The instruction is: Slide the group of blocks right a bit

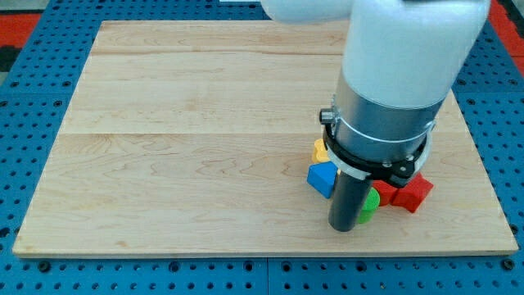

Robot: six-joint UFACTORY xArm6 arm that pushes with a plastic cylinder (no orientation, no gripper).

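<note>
A group of blocks sits on the wooden board [205, 123] toward the view's lower right, mostly hidden by the arm. A blue block [322, 178] lies at the group's left. A yellow block [319, 151] peeks out just above it. A green block [369, 203] shows at the bottom, beside the rod. A red block [413, 193] lies at the right, with another red piece [383, 191] next to the green one. My tip [343, 229] is at the group's lower edge, just below the blue block and left of the green one.
The arm's large white and grey body [393, 82] covers the board's upper right and hides part of the group. The board's bottom edge [262, 250] runs close below the tip. A blue pegboard surface [41, 270] surrounds the board.
</note>
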